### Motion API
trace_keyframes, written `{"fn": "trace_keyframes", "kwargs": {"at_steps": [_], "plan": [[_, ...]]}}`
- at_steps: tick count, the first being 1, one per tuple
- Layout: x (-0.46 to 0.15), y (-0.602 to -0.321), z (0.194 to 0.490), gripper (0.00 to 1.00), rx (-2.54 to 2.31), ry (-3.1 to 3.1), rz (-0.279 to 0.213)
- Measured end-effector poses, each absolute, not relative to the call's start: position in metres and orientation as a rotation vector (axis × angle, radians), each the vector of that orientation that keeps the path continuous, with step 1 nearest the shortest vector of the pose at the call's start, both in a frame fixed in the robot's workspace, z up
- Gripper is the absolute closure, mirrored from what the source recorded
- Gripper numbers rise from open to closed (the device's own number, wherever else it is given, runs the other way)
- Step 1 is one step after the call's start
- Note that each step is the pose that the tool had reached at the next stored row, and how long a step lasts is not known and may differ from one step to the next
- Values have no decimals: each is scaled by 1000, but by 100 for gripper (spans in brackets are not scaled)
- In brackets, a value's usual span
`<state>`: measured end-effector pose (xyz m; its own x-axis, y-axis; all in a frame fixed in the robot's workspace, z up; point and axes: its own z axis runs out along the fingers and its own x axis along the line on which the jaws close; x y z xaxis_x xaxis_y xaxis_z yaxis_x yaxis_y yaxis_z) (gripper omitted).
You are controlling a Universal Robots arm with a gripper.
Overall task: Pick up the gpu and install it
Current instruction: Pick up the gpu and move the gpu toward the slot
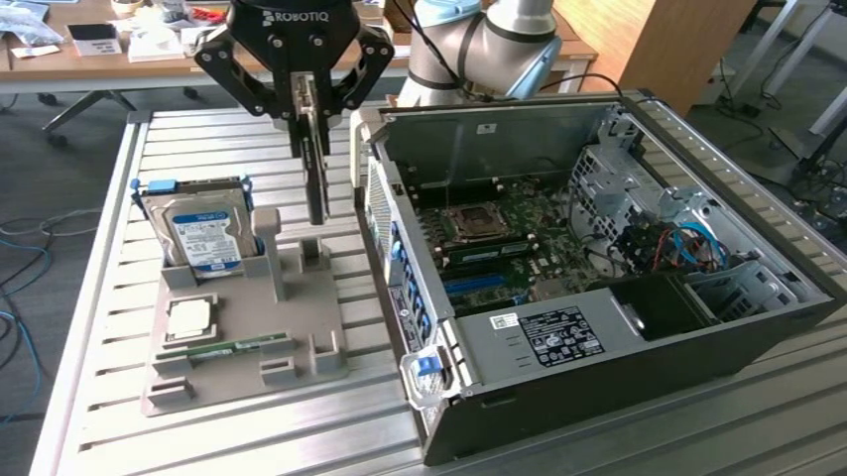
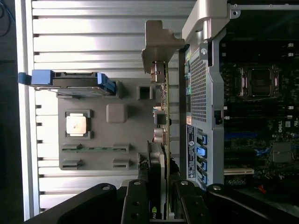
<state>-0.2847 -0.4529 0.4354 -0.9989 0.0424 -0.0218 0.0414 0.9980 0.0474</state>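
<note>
The exterior view stands off the arm, high up and at a slant, looking down across the slatted table [image 1: 93,337] from a middling distance. It takes in the whole open computer case [image 1: 622,377], the grey parts holder [image 1: 245,372] and office desks beyond. The wrist view sits just above the gripper [image 2: 159,191] and faces straight down along the gpu [image 2: 158,163] clamped edge-on in its fingers, much nearer the table. Both views share the holder, the hard drive [image 1: 205,238] standing in it, and the case's near wall with the motherboard [image 2: 257,93] inside.
</note>
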Motion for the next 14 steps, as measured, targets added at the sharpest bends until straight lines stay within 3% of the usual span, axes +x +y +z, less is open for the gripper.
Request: {"fn": "trace_keyframes", "kwargs": {"at_steps": [14], "plan": [[-273, -453, 435, 73, 65, 3117, 73]]}}
